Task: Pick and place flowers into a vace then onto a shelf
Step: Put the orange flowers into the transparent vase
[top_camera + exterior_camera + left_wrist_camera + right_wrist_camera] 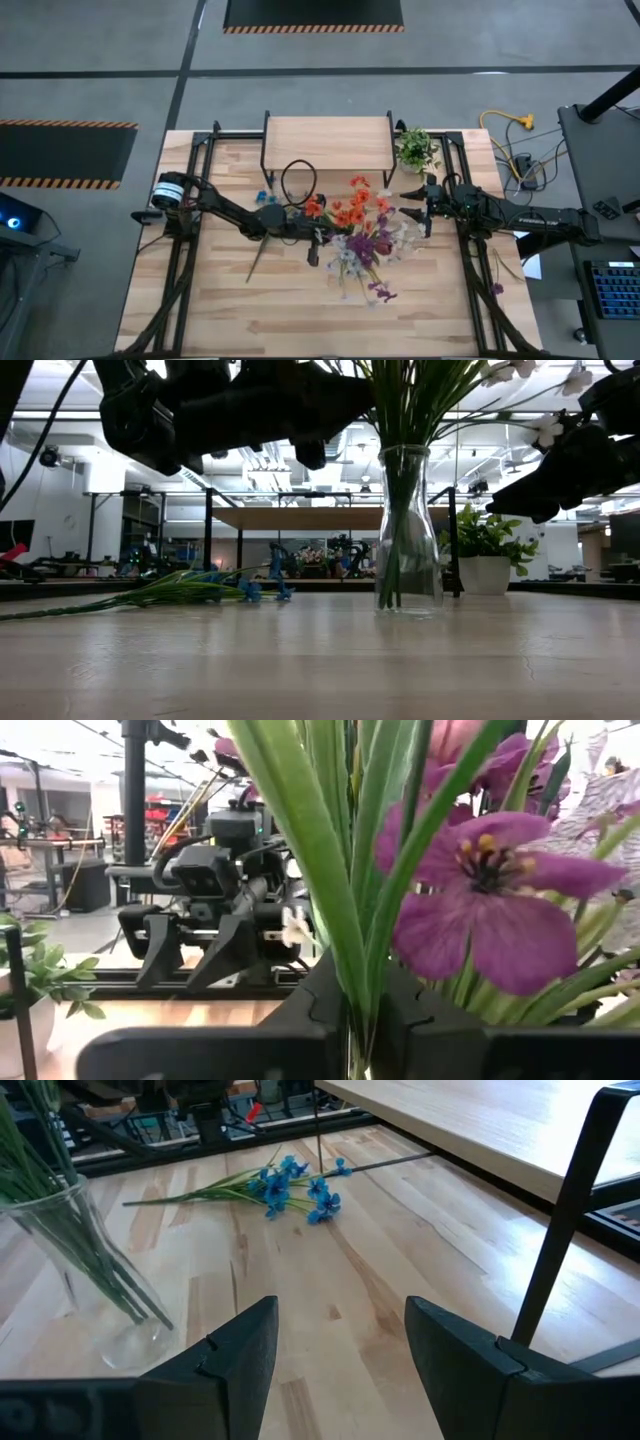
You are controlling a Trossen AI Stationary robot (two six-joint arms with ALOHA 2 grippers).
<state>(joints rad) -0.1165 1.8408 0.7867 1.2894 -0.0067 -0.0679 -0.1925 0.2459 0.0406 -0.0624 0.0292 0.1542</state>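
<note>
From the high view I see my left end effector (318, 240) pressed together on the green stems of the flowers (362, 232), which fan out just ahead of it in orange, purple and white. My right end effector (425, 206) waits on the far side of the bouquet, spread and holding nothing. The shelf (327, 142) lies beyond both, well apart from the left end effector. A loose blue flower stem (268, 196) lies on the table (250, 310) beside the left arm.

In the low view, the vace (408, 530) stands upright on the table with the stems running straight down into it, long axis vertical, blossoms above. The blue stem (190, 590) lies flat, off to one side of the vace.

The left wrist view shows my fingers (300, 1020) clamped on green stalks, with a purple blossom (490, 895) right in front.

The right wrist view shows my spread fingers (245, 1345), the vace (90, 1270) just ahead, and the blue stem (290, 1185) farther off, lying lengthwise toward the shelf (500, 1120).

I judge the stems light, thin and springy, best pinched low on the stalk. The glass is slippery, breakable and top-heavy, so I would take it around the body.
</note>
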